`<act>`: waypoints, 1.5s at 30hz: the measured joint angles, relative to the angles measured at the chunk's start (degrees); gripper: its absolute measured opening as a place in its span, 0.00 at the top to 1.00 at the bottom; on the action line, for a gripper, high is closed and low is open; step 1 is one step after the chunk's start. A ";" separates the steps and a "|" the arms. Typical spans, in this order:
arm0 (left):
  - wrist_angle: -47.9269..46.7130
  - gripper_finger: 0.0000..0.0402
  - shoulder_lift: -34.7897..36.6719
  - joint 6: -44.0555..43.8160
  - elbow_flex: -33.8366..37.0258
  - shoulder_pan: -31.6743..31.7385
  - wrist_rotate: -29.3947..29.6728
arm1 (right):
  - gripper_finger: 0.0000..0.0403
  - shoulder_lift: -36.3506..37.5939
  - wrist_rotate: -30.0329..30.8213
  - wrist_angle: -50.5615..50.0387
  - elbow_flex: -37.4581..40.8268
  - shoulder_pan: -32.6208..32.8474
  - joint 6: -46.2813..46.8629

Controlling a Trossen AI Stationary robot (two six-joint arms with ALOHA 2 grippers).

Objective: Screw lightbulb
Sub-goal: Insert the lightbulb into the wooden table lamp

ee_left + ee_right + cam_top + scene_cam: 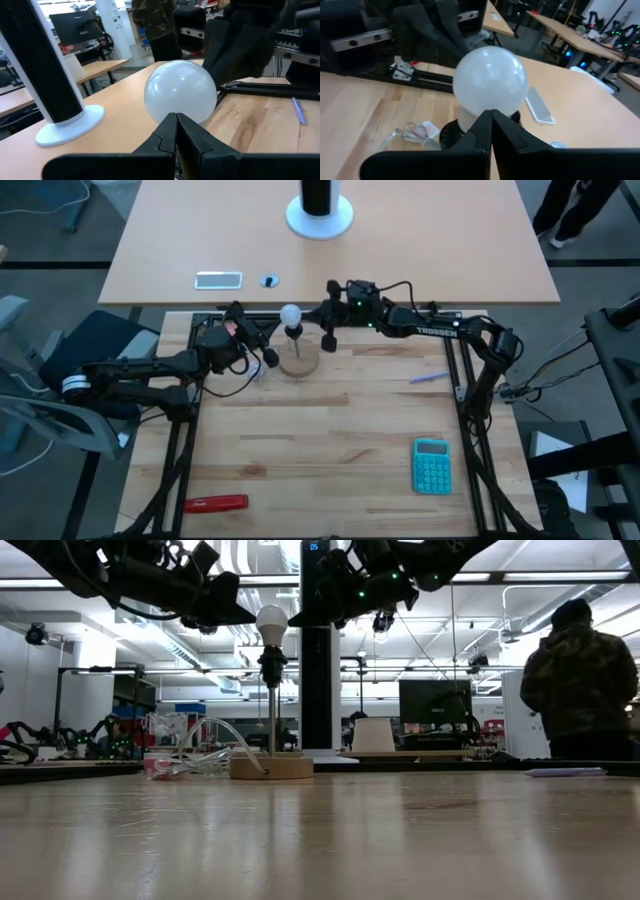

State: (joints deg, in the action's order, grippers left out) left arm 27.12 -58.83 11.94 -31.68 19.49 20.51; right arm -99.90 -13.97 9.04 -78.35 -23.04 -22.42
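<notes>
Hands [268, 358] [330, 340] flank lightbulb [290, 314]; calculator [432, 464] well apart

Wood table [330, 450] w/ calculator [432, 465], marker [216, 503]

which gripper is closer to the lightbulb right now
Right, narrowly. The right gripper sits just beside the lightbulb and its stand, fingers closed. The left gripper hangs on the bulb's other side, slightly farther off, also closed.

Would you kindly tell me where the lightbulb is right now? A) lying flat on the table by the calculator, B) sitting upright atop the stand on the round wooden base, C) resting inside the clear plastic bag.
B: the lightbulb sits on the socket of the thin stand rising from the wooden base, with both pincers close beside it.
</notes>
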 joint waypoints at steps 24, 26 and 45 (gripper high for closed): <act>-1.77 1.00 -0.84 0.45 0.00 0.68 -1.49 | 0.99 -1.08 3.02 1.99 -0.06 -1.01 -0.73; -1.17 1.00 -1.29 0.44 0.00 0.68 -1.31 | 0.99 -1.48 0.58 1.85 -0.02 -1.01 -0.02; -0.14 1.00 0.75 -0.90 0.00 0.09 -0.79 | 0.99 -1.86 4.96 0.95 0.00 -0.62 -1.08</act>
State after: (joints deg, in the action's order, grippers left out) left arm 26.99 -58.08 11.04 -31.68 19.57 19.73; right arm -101.75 -9.02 9.98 -78.35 -23.66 -23.49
